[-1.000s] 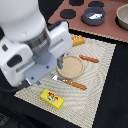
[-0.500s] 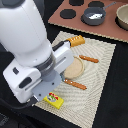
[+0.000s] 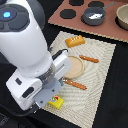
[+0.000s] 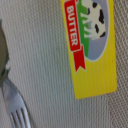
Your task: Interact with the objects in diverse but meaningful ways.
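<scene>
Butter packet, flat yellow rectangle (image 4: 92,47) (image 3: 55,103), lies on woven beige placemat (image 3: 102,75), partly under the white arm. Gripper's state: open. Wrist view: packet's long axis runs alongside silver fork tines (image 4: 17,112). Round beige plate (image 3: 75,66) lies nearby.

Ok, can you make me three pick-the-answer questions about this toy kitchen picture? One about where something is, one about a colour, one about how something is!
1. Where is the bread loaf?
A) on the woven mat
B) in the saucepan
C) on the plate

2. What colour is the butter packet?
A) blue
B) yellow
C) white

3. How is the plate?
A) piled with food
B) upside down
C) bare

Answers: 1 A, it lies on the mat beside the plate. 2 B, yellow with a red BUTTER label. 3 C, nothing lies on it.
</scene>
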Available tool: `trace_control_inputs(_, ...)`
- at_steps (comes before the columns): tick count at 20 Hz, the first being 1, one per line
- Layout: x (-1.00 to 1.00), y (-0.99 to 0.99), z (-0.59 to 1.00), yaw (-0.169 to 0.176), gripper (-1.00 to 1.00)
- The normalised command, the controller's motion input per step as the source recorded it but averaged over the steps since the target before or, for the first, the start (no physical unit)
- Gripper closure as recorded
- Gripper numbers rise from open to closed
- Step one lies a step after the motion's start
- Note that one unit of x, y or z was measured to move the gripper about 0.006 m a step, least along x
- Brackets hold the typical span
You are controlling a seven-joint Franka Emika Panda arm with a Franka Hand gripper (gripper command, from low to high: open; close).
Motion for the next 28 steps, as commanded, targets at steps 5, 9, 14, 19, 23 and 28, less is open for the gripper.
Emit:
trace_control_inputs(5,0.26,-0.10,-0.18,0.009,-1.00)
trace_control_inputs(9,0.37,-0.02,-0.13,0.000,1.00)
trace_control_inputs(14,0.44,-0.04,-0.05,0.000,1.00)
trace_control_inputs(19,0.51,-0.03,-0.05,0.000,1.00)
trace_control_inputs(23,0.48,0.00,0.04,0.000,1.00)
trace_control_inputs(28,0.08,0.47,0.96,0.009,1.00)
